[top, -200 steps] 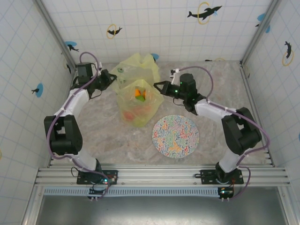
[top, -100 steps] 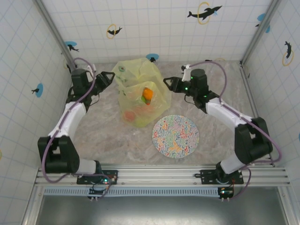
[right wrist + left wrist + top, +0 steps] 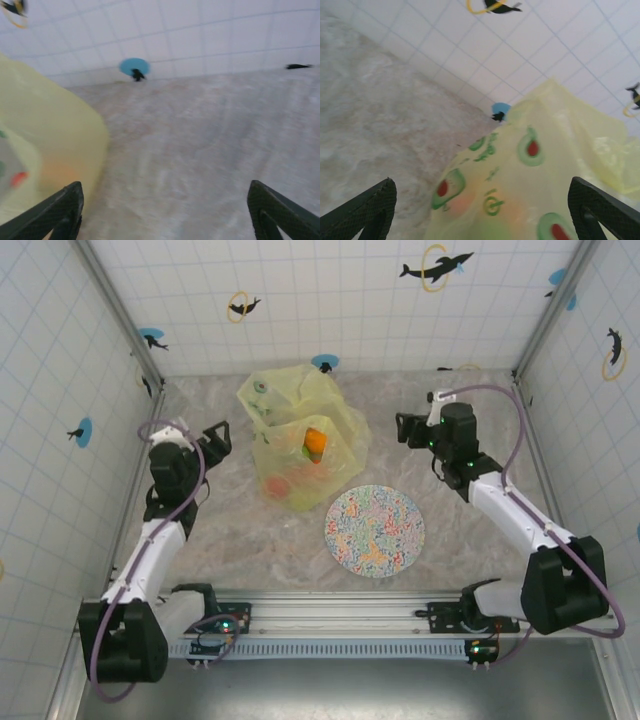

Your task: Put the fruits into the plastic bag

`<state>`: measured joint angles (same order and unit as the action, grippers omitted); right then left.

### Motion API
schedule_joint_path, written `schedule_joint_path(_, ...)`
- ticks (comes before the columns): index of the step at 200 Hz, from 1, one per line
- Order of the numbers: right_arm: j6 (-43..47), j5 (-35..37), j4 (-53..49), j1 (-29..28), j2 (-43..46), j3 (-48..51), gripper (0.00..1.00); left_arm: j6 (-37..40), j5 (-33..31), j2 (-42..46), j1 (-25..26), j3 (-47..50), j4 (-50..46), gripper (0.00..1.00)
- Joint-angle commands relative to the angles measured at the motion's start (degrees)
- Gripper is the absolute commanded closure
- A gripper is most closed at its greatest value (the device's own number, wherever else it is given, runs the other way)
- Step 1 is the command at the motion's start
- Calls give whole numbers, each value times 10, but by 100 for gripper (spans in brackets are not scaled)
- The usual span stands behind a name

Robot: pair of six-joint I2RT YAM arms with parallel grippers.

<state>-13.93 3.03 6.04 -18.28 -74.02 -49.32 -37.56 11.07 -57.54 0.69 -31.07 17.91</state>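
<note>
At the left, the left gripper [image 3: 217, 434] hangs over the marbled table [image 3: 230, 540], near the left side of the plastic bag [image 3: 300, 420] but apart from it. Its jaws are spread wide and grasp nothing. In the left wrist view its 2 dark fingertips [image 3: 370, 210] sit at the bottom corners, and the bag's printed yellow-green film lies ahead between them.

The plastic bag sits crumpled mid-table, toward the back wall. The fruits [image 3: 296, 480] lie inside it and show through the film: an orange fruit [image 3: 315, 440] near the top, a reddish shape low on the left, and green at the near edge. Their number cannot be told.

A speckled plate [image 3: 375, 532] lies flat just near-right of the bag; whether they touch is unclear.

At the right, the right gripper [image 3: 404, 428] hovers beside the bag, clear of it. Its jaws are released wide and empty. In the right wrist view, bare table lies between its tips.
</note>
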Motion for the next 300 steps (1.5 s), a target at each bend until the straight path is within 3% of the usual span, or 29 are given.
schedule_joint_path(1,41,103,7,11,16,46,8,-5,-119,14,-1,55,44,6)
schedule_joint_path(21,40,138,40,23,10,97,0,-4,-199,6,-1,108,68,2)
schedule_joint_path(64,47,258,83,35,-24,173,0,75,-339,-38,-1,160,115,2)
schedule_joint_path(100,57,292,133,49,-66,214,0,158,-392,-72,-1,174,154,2)
schedule_joint_path(157,88,262,270,66,-88,291,0,259,-324,-149,-1,258,372,2)
schedule_joint_path(222,101,202,423,98,-74,395,0,316,-286,-184,-1,247,366,3)
schedule_joint_path(263,102,151,505,120,-75,435,0,325,-249,-279,-1,315,561,3)
schedule_joint_path(300,102,132,647,129,-113,493,0,340,-199,-291,-2,318,569,2)
